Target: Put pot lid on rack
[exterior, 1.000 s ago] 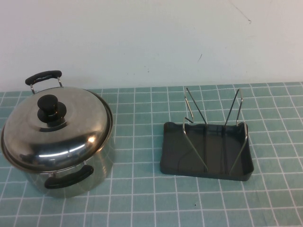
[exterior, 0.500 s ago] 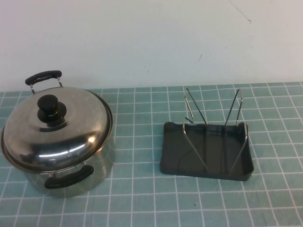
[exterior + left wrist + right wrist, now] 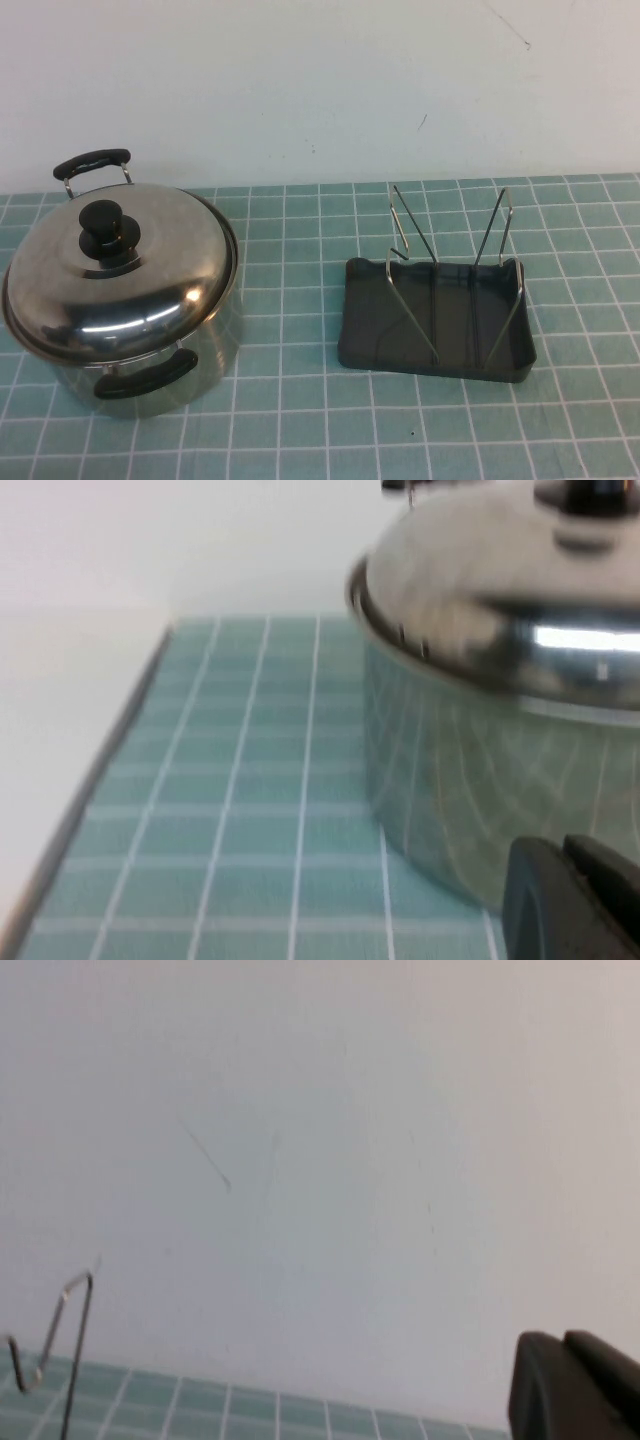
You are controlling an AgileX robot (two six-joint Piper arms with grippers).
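Note:
The shiny domed pot lid (image 3: 130, 270) with a black knob (image 3: 105, 228) sits on the steel pot (image 3: 160, 375) at the table's left. The dark grey rack (image 3: 436, 322) with upright wire loops stands at centre right, nothing in it. Neither arm shows in the high view. In the left wrist view, my left gripper (image 3: 563, 852) is shut with nothing in it, low beside the pot (image 3: 470, 790), with the lid (image 3: 500, 590) above. In the right wrist view, my right gripper (image 3: 563, 1342) is shut and holds nothing, facing the white wall, with one rack wire loop (image 3: 68, 1330) at the edge.
The pot has two black handles, one at the back (image 3: 92, 162) and one at the front (image 3: 145, 376). A green gridded mat (image 3: 300, 420) covers the table up to a white wall (image 3: 320, 90). In the left wrist view, the mat's edge (image 3: 100, 780) borders a white surface.

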